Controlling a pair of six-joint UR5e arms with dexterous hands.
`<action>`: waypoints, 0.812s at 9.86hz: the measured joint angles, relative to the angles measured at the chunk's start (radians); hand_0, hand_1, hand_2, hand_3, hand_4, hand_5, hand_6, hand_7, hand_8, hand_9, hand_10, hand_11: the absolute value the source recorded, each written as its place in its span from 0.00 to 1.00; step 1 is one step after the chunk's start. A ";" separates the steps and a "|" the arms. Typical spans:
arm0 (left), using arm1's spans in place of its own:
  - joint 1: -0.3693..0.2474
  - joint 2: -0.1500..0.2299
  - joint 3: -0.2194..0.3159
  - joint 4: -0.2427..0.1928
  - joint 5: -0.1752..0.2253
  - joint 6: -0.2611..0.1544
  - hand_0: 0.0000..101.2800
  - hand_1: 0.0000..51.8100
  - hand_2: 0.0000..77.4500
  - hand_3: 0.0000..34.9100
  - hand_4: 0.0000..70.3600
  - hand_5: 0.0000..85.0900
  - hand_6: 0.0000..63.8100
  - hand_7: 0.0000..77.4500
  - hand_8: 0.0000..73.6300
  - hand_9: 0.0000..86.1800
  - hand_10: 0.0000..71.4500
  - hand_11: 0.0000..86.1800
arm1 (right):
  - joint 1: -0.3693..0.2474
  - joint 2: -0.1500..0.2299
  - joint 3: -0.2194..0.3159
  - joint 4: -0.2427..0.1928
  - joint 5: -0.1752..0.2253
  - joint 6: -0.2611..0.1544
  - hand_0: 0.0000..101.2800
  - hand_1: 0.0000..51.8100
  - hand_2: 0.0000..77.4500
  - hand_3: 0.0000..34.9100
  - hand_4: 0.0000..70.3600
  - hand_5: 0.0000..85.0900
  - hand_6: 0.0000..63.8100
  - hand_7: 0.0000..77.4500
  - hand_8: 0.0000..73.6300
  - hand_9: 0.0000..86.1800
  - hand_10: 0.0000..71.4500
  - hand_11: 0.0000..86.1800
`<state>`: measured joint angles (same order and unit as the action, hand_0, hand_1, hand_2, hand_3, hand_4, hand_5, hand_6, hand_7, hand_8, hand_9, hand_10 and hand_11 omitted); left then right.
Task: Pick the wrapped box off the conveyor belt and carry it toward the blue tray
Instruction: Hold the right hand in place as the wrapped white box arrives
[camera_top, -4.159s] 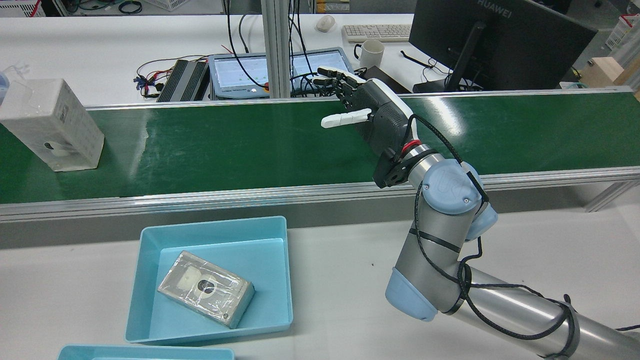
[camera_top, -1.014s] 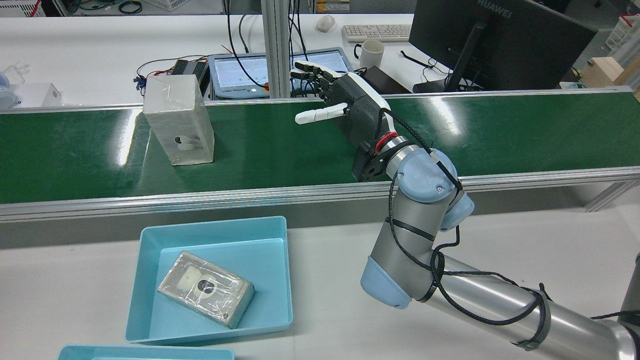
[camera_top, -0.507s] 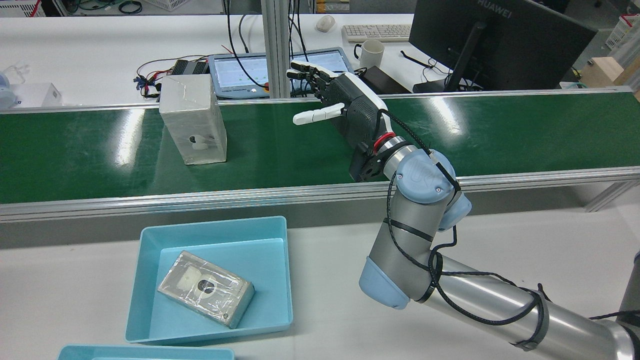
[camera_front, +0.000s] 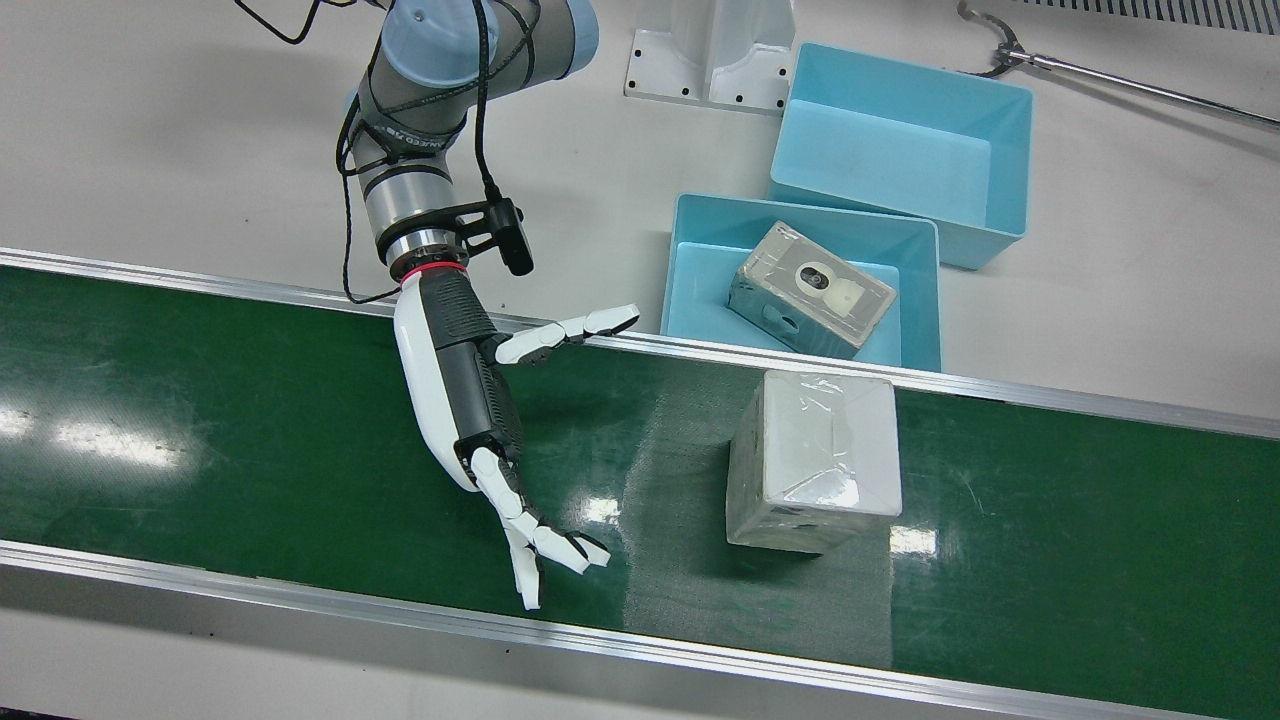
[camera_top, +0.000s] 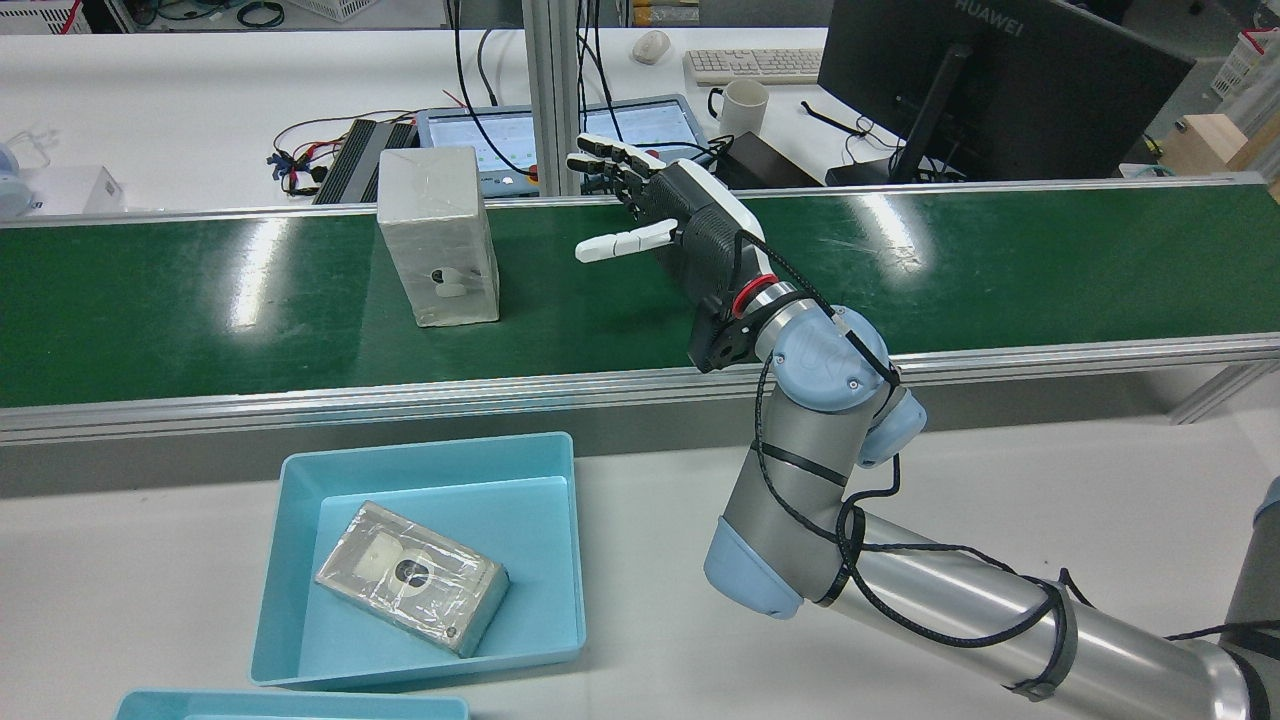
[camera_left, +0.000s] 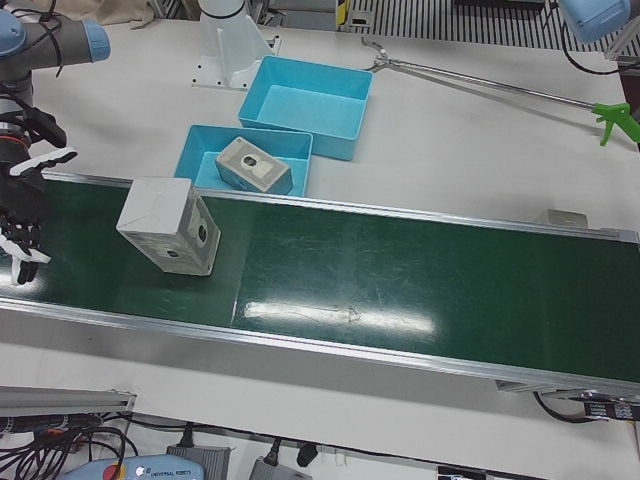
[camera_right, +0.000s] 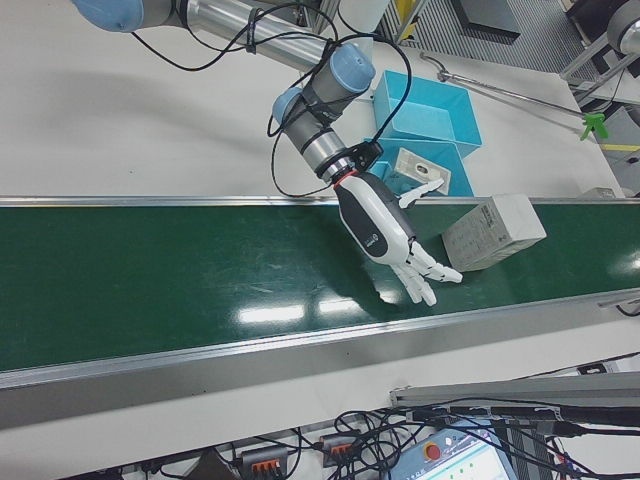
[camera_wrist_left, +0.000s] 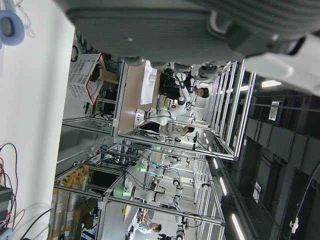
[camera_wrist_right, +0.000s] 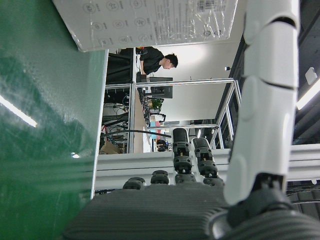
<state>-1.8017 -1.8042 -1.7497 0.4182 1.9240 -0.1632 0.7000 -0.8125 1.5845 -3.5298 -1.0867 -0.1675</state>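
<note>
From the front view I have the right hand (camera_front: 470, 420) low over the green conveyor belt (camera_front: 250, 420), fingers spread and thumb swung out toward the belt's metal rail, holding nothing. The wrapped box (camera_front: 815, 460) stands upright on the belt to that view's right, near the hand but apart from it. I judge the splayed pose is there to take the box's sides once it comes between thumb and fingers. Just across the rail sits the blue tray (camera_front: 690, 260), with another wrapped box (camera_front: 810, 290) lying in it; a second, empty blue tray (camera_front: 1000, 100) sits behind it.

In the rear view the box is left of the hand, bare belt between them. A monitor (camera_top: 990, 80), mug (camera_top: 742, 105), keyboard (camera_top: 755, 65) and tablet (camera_top: 480, 145) lie on the far bench, well clear of the work. The rail and the boxed tray are what I must clear when carrying.

The left-front view shows the box tilted toward that camera only by perspective; it rests flat, nothing beside it. A long reacher tool (camera_left: 500, 85) lies far off on the table.

The right-front view confirms the fingertips close to the box, not touching.

The left hand view looks into the lab, with people distant; I cannot tell that hand's finger state.

The right hand view shows the box's printed face at the top, the thumb (camera_wrist_right: 262, 100) straight, the other fingers extended.
</note>
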 joint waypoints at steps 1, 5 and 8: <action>0.000 0.000 0.000 0.000 0.000 0.000 0.00 0.00 0.01 0.00 0.00 0.01 0.01 0.01 0.01 0.01 0.00 0.01 | -0.004 -0.001 0.000 0.000 0.000 -0.001 0.46 0.23 0.10 0.05 0.13 0.17 0.11 0.25 0.02 0.03 0.00 0.01; 0.000 0.000 0.000 0.000 0.000 0.000 0.00 0.00 0.01 0.00 0.00 0.01 0.01 0.01 0.01 0.01 0.01 0.01 | -0.014 -0.004 -0.001 0.000 0.001 -0.006 0.46 0.25 0.10 0.06 0.11 0.15 0.09 0.20 0.00 0.02 0.00 0.01; 0.000 0.000 0.000 0.000 0.000 0.000 0.00 0.00 0.01 0.00 0.00 0.01 0.01 0.01 0.01 0.01 0.01 0.01 | -0.020 -0.002 -0.011 0.000 0.001 -0.011 0.47 0.25 0.10 0.14 0.09 0.15 0.05 0.18 0.00 0.02 0.00 0.01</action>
<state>-1.8017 -1.8043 -1.7497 0.4182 1.9240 -0.1632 0.6796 -0.8143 1.5739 -3.5297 -1.0860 -0.1787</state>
